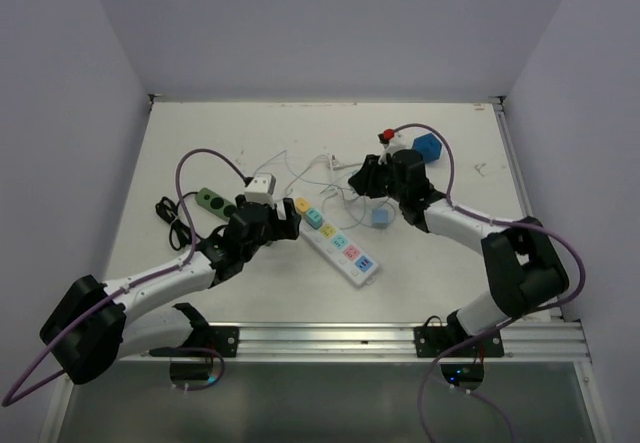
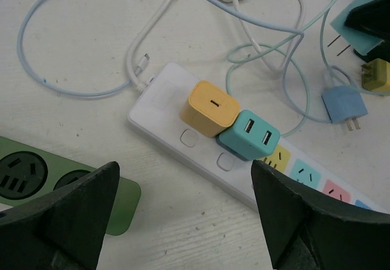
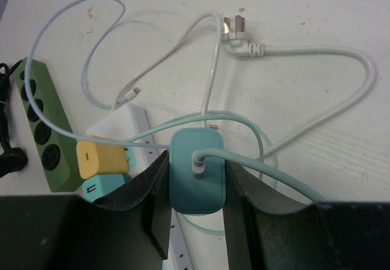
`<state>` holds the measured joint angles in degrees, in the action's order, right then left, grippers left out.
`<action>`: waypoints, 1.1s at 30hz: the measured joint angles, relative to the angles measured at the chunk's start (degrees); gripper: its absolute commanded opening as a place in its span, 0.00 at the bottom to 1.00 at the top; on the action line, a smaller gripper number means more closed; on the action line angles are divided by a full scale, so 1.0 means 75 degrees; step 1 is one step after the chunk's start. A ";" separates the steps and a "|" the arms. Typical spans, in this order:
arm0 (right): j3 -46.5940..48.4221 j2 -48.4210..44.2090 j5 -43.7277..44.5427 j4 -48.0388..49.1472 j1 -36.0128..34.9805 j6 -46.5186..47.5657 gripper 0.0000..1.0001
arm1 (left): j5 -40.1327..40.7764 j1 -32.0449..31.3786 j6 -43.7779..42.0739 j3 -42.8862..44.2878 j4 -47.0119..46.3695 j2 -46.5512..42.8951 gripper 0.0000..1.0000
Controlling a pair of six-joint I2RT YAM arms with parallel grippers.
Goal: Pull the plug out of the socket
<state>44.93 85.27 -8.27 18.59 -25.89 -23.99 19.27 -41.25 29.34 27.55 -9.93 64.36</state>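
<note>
Your right fingers are clamped on the teal plug, one finger on each long side. Its long axis runs along the fingers, from tips back toward the wrist. Its back faces the wrist camera, and a pale teal cable leaves from the middle of that face. It is a flat rounded block, plain teal. In the left wrist view two thin pins stick out bare from it, slanting down toward the desk, apart from the white strip.

Your left fingers stand wide apart above the near end of the strip, touching nothing. Between and just ahead of them a yellow charger and a teal charger sit plugged in side by side. The strip runs away slantwise past the right-hand finger. A green strip lies under the left-hand finger. A blue plug lies loose on the desk beyond the strip. The marks on the strip's coloured sockets are too small to read.
</note>
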 measured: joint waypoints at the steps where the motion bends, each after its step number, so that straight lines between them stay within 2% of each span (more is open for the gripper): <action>1: 0.0154 0.0286 -0.0067 -0.0041 0.0041 -0.0061 0.06 | -0.0009 0.0000 -0.0015 0.0000 0.0032 0.0017 0.93; 5: 0.0583 0.1099 -0.0321 -0.0184 0.0172 -0.0254 0.11 | -0.0090 0.0000 -0.0073 0.0000 0.0114 0.0038 0.93; 8: 0.0822 0.1545 -0.0606 -0.0239 0.0280 -0.0425 0.24 | -0.0119 0.0000 -0.0102 0.0000 0.0163 0.0038 0.94; 9: 0.0877 0.1661 -0.0676 -0.0239 0.0318 -0.0484 0.35 | -0.0125 0.0000 -0.0128 0.0000 0.0178 0.0038 0.94; 12: 0.0924 0.1862 -0.0857 -0.0254 0.0420 -0.0629 0.51 | -0.0146 0.0000 -0.0149 0.0000 0.0210 0.0038 0.94; 15: 0.0933 0.1900 -0.0927 -0.0341 0.0466 -0.0697 0.56 | -0.0175 0.0000 -0.0201 0.0000 0.0213 0.0038 0.94; 24: 0.1274 0.1784 -0.1032 -0.1116 0.0469 -0.0568 0.61 | -0.0239 0.0012 -0.0268 0.0000 0.0216 0.0035 0.95; 33: 0.1836 0.0988 -0.0851 -0.2433 0.0469 0.0020 0.61 | -0.0283 0.0050 -0.0289 0.0000 0.0251 0.0041 0.95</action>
<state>58.70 92.68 -14.66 0.34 -22.37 -23.83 17.15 -40.88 27.18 27.55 -8.05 64.66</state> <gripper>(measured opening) 0.605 0.946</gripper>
